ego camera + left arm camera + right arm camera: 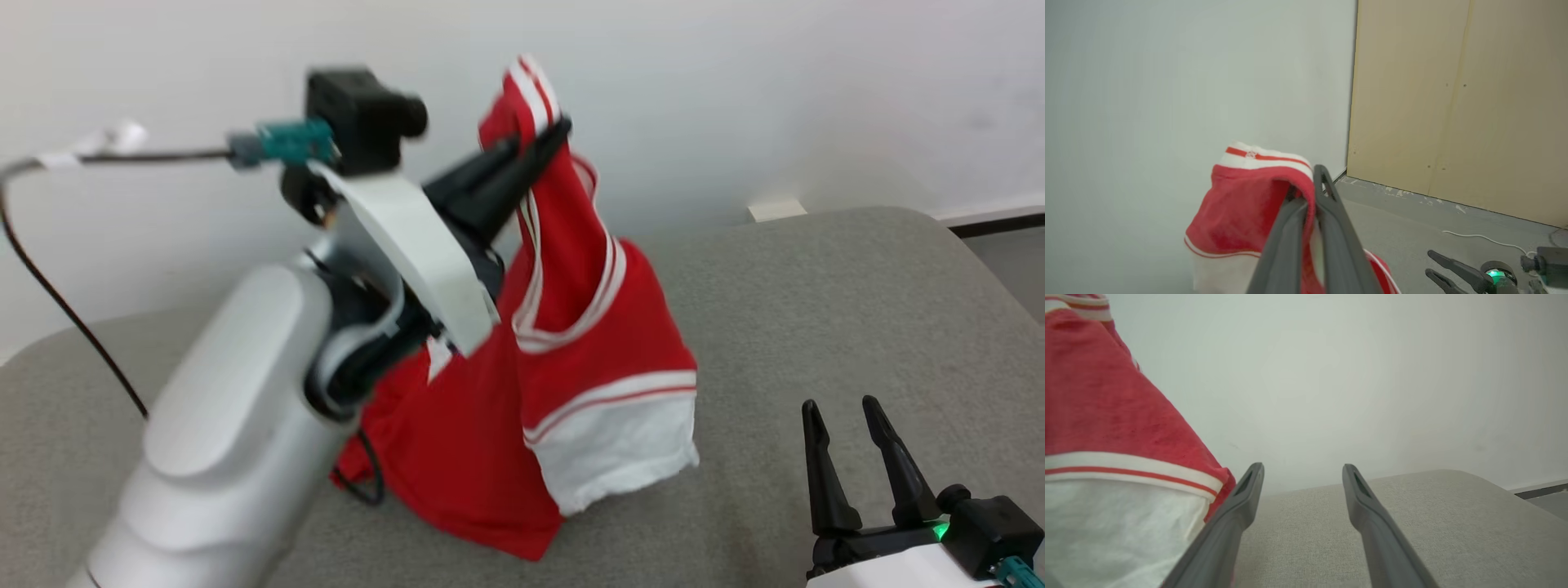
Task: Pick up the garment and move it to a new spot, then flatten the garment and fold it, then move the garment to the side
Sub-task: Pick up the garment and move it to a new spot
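Above one grey table (816,310), one red garment (596,359) in left gripper (555,135)

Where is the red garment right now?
Centre-left in the head view: the garment hangs from the shut left hand, its lower part resting on the grey surface.

On the padded surface (816,310), garment (588,367) left of right gripper (839,403).
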Tool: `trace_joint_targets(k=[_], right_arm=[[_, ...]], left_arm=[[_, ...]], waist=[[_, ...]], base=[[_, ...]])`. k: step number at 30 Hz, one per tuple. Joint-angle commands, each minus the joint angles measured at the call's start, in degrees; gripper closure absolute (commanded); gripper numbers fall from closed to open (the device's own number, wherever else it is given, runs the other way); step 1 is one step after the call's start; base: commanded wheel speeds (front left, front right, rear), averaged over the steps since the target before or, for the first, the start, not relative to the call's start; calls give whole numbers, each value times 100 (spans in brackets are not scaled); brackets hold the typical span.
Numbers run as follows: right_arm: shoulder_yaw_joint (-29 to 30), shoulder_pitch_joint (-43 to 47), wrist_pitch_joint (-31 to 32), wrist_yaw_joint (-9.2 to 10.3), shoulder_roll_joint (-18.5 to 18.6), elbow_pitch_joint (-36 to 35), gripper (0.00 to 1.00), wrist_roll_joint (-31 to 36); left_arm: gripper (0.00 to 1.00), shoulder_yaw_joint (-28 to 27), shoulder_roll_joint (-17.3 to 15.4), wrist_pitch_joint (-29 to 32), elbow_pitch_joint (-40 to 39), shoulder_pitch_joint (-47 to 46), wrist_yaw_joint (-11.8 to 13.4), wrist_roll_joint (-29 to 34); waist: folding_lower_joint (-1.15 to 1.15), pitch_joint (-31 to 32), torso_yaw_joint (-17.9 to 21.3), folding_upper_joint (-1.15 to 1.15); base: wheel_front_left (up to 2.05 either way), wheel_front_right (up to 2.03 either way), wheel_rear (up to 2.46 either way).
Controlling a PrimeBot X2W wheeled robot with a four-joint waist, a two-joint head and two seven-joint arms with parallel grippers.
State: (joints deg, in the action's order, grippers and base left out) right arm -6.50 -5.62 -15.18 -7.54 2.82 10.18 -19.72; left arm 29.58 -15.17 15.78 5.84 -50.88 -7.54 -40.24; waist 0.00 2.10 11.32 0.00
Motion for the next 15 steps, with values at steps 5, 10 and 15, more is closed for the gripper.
trace_joint_targets(k=[5,10,15], right_arm=[[38,-26,5,10,13,-7,0,79],[-27,-186,5,10,10,13,0,69],[-169,-346,5,11,14,84,0,71]], left_arm=[[100,463,276,-444,453,746,11,-190],[100,998,580,-1091,1411,1120,12,8],[100,1649,789,-1761,2558,1175,12,246]], waist=[[0,-190,232,0],[0,-420,315,0],[0,-663,349,0]], base=[[0,0,0],[0,0,0],[0,0,0]])
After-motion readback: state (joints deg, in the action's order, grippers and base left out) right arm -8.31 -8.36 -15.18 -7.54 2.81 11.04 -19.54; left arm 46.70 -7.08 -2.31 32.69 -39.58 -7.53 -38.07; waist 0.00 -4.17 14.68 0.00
